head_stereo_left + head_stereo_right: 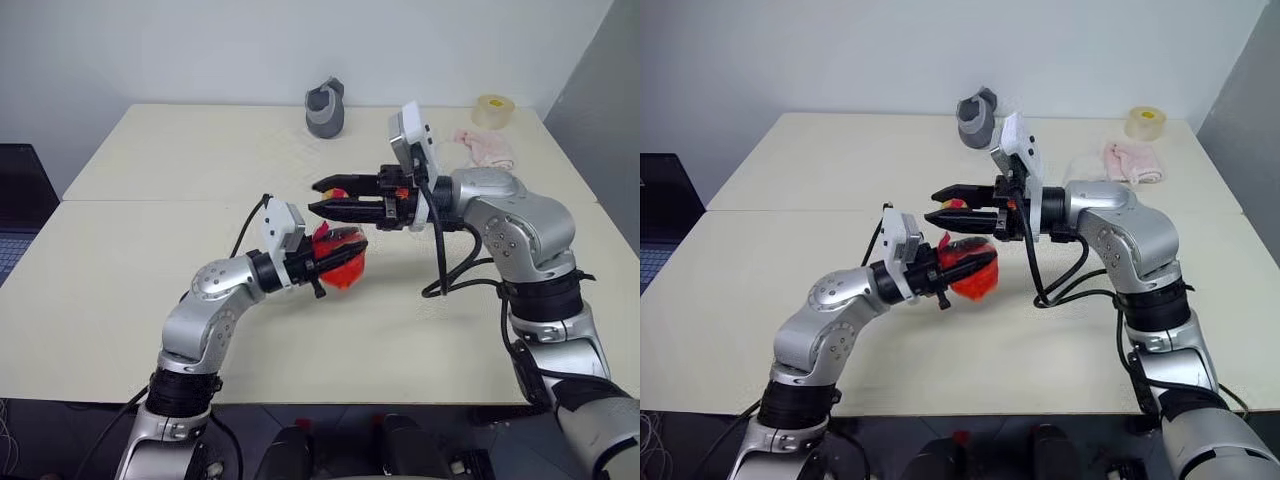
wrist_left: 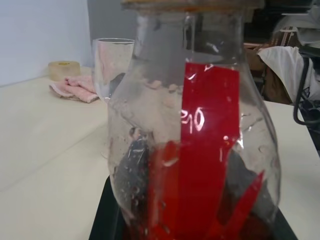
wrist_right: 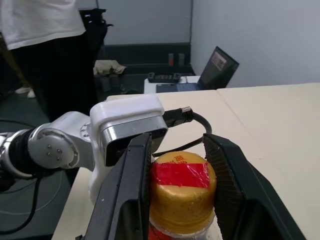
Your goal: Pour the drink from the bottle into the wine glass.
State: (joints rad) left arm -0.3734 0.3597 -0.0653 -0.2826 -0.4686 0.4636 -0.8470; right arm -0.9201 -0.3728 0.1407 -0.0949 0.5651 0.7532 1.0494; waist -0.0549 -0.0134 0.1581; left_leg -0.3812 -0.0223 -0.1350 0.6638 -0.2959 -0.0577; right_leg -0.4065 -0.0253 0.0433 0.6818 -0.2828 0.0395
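Note:
My left gripper (image 1: 343, 250) is shut on the bottle (image 1: 347, 268), a small clear one with a red label strip (image 2: 207, 135). It holds the bottle above the table (image 1: 150, 280), near the middle. The red-orange drink (image 2: 162, 205) fills the bottle's lower part. My right gripper (image 1: 318, 197) reaches in level from the right. Its two black fingers (image 3: 134, 190) are closed on either side of the yellow cap (image 3: 182, 195). The wine glass (image 2: 112, 65) stands on the table behind the bottle in the left wrist view, and its bowl looks empty.
At the table's far edge stands a grey cup-like object (image 1: 325, 108). A tape roll (image 1: 493, 110) and a pink cloth (image 1: 483, 148) lie at the far right. A laptop (image 3: 220, 67) sits beyond the left edge. A person (image 3: 45, 45) stands off to the left.

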